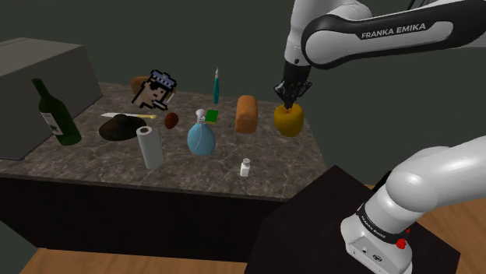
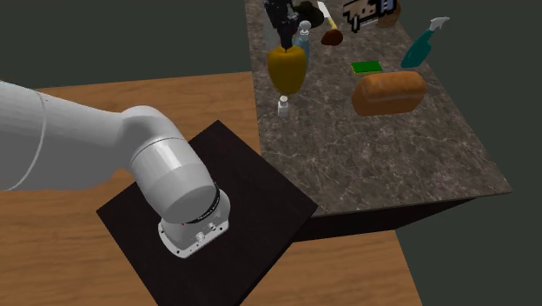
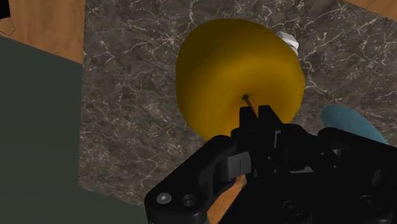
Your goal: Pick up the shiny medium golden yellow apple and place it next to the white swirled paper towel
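The golden yellow apple (image 1: 288, 121) (image 2: 287, 69) hangs well above the dark marble counter (image 1: 272, 167), close to its edge nearest the stand. My gripper (image 1: 290, 101) (image 2: 281, 42) comes down on it from above. In the wrist view the black fingers (image 3: 264, 121) are closed together at the stem on top of the apple (image 3: 229, 70). The white paper towel roll (image 1: 149, 146) stands upright toward the shoulder view's left, beside a blue flask (image 1: 202, 138).
A small white bottle (image 1: 245, 167) (image 2: 282, 106) stands at the counter edge below the apple. A bread loaf (image 1: 247, 114) (image 2: 388, 92), teal spray bottle (image 1: 216, 86), green wine bottle (image 1: 56, 115), dark mound (image 1: 121, 128) and grey box (image 1: 39, 78) also sit there.
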